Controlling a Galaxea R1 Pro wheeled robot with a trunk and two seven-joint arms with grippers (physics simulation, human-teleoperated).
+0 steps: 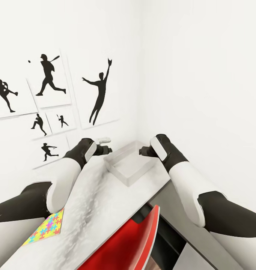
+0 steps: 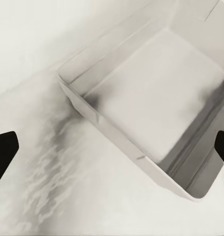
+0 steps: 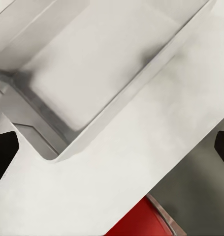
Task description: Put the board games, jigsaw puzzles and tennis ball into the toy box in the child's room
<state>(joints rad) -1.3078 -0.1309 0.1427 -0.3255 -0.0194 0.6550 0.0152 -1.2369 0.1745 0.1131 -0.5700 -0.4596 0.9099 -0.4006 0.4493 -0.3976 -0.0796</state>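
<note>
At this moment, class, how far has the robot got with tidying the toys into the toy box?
Done: nothing looks packed; the toy box on the table is empty inside, as both wrist views confirm. In hand: nothing; the left gripper and right gripper are open and empty on either side of the box. Left: a jigsaw puzzle lies on the table by the left arm, and no other toy is packed yet.

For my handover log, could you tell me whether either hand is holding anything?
Nothing is held: the left hand and right hand are open above the empty toy box.
</note>
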